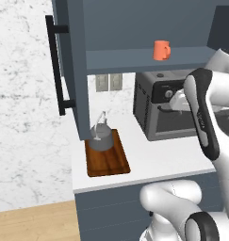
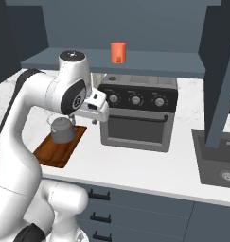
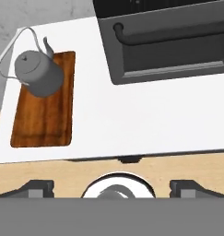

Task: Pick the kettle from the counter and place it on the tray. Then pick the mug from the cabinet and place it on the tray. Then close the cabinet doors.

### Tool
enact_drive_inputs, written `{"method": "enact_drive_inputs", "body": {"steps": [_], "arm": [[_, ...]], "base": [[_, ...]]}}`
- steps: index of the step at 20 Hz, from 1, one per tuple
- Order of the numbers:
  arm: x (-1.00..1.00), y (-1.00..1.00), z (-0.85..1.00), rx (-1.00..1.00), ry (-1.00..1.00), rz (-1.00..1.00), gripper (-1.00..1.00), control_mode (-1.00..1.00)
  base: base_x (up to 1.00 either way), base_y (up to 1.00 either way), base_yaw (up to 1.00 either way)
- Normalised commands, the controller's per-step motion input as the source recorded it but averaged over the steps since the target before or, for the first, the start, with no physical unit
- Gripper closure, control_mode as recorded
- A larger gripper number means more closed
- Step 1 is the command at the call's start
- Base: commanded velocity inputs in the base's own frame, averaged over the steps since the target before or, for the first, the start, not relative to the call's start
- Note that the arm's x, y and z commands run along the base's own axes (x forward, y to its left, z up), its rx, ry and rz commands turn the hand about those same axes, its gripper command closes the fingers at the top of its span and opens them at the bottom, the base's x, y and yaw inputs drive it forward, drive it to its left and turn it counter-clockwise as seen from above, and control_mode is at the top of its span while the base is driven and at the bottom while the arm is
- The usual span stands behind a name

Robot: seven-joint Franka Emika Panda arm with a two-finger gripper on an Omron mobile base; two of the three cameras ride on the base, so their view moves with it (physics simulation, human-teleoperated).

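Observation:
The grey kettle stands on the far end of the reddish-brown tray, which lies on the white counter. The orange mug sits on the shelf of the slate-blue cabinet. Both cabinet doors hang open. My gripper hovers in front of the counter, right of the tray. It is open and holds nothing.
A black toaster oven stands on the counter right of the tray, under the shelf. A dark sink lies at the counter's right end. The open left door's black bar handle sticks out high up, left of the tray.

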Motion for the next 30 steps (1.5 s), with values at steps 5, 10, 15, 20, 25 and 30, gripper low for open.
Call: {"method": "enact_drive_inputs", "body": {"steps": [5, 10, 15, 20, 25, 30], "arm": [[0.00, -0.01, 0.67, 0.00, -0.25, 0.21, -1.00, -1.00], [0.02, 0.00, 0.71, 0.00, -0.17, 0.14, -1.00, -1.00], [0.15, 0.00, 0.40, 0.00, -0.07, 0.04, -1.00, -1.00], [0.12, 0.00, 0.20, 0.00, -0.06, 0.01, -1.00, -1.00], [0.26, 0.00, 0.02, 0.00, 0.00, 0.00, -1.00, -1.00], [0.33, 0.00, 0.00, -0.01, -0.07, 0.00, -1.00, -1.00]], "base": [[0.00, 0.00, 0.00], [0.00, 0.00, 0.00], [0.00, 0.00, 0.00], [0.00, 0.00, 0.00], [0.00, 0.00, 0.00], [0.00, 0.00, 0.00]]}}
